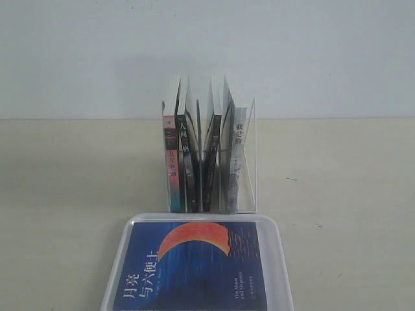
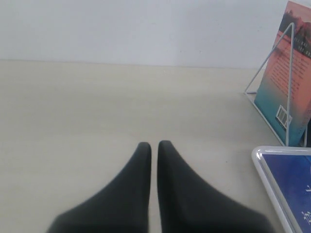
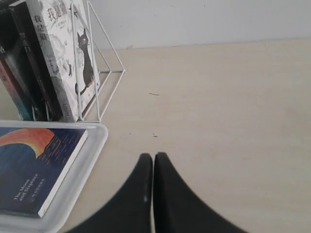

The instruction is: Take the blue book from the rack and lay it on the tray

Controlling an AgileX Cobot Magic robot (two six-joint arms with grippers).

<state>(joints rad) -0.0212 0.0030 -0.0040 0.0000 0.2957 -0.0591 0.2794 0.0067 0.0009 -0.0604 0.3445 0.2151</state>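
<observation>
The blue book lies flat, cover up, inside the white tray in front of the rack; its orange crescent and white title show. A corner of the blue book and the tray rim appear in the left wrist view, and the blue book in the tray also shows in the right wrist view. The left gripper is shut, empty, over bare table beside the tray. The right gripper is shut, empty, on the tray's other side. Neither gripper shows in the exterior view.
Several books still stand in the clear rack: a red-and-teal one at the left, dark-spined ones in the middle, a grey-white one at the right. The grey-white book has a black cat on its cover. The beige table meets a pale wall behind.
</observation>
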